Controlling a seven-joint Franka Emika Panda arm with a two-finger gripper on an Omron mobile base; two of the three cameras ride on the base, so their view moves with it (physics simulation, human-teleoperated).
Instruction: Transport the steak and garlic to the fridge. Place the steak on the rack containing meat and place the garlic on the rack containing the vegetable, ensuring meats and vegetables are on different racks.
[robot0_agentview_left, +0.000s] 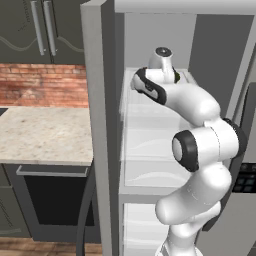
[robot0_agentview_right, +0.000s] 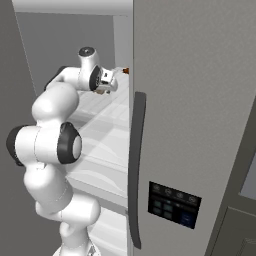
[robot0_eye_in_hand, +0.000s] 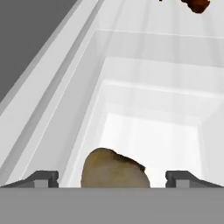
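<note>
The fridge (robot0_agentview_left: 102, 125) stands open around the gripper (robot0_eye_in_hand: 112, 177), which reaches in over a white shelf (robot0_eye_in_hand: 148, 127). Just ahead of the gripper, between its fingertips (robot0_eye_in_hand: 43, 177), sits the garlic (robot0_eye_in_hand: 114, 170), a small olive-tan lump that looks light, firm and rounded, likely to roll; it is best taken across its widest middle. Farther ahead and above the gripper lies a dark reddish piece (robot0_eye_in_hand: 196, 4), probably meat. The gripper is spread wide, its fingertips well clear of the garlic on either side, holding nothing.
</note>
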